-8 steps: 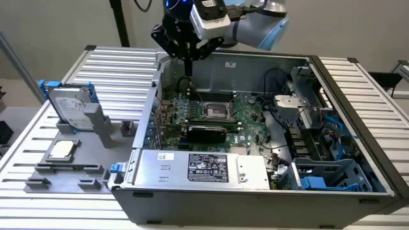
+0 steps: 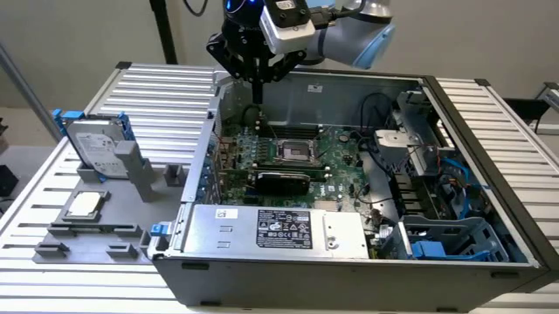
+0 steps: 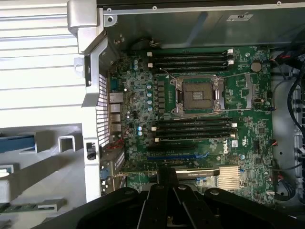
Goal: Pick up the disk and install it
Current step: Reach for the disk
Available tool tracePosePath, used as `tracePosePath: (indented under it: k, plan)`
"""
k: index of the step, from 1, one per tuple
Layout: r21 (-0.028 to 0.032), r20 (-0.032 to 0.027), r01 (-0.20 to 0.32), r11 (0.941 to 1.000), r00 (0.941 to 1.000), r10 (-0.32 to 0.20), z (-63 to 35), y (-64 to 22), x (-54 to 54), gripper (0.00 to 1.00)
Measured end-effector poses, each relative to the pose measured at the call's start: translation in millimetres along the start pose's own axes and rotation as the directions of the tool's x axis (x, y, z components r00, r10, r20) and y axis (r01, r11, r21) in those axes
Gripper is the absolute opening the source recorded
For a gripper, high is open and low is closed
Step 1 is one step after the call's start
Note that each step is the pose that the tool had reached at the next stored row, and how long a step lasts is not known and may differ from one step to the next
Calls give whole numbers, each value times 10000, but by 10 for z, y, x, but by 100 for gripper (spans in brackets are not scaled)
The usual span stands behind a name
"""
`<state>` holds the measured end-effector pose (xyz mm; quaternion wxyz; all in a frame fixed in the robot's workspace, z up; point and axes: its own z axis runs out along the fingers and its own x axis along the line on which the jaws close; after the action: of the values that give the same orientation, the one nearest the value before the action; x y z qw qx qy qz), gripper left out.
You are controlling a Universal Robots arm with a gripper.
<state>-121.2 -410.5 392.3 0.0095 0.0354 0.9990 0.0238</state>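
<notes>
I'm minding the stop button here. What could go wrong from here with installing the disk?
1. The shut gripper hangs over the motherboard inside the open case; a descent here might strike the open CPU socket.
2. The disk stands upright in a grey stand outside the case; a sideways nudge could tip it.
3. Loose cables near the blue drive bay could snag it.
</notes>
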Motion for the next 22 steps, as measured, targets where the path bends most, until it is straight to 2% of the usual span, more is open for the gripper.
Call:
tracePosePath:
  k: [6,8,22]
  plan:
    - [1,-4,0,10000,10000,0,0,-3,1,11]
    - [2,-7,1,10000,10000,-1,-2,-6,38,11]
    - [1,-6,0,10000,10000,0,-13,-44,660,11]
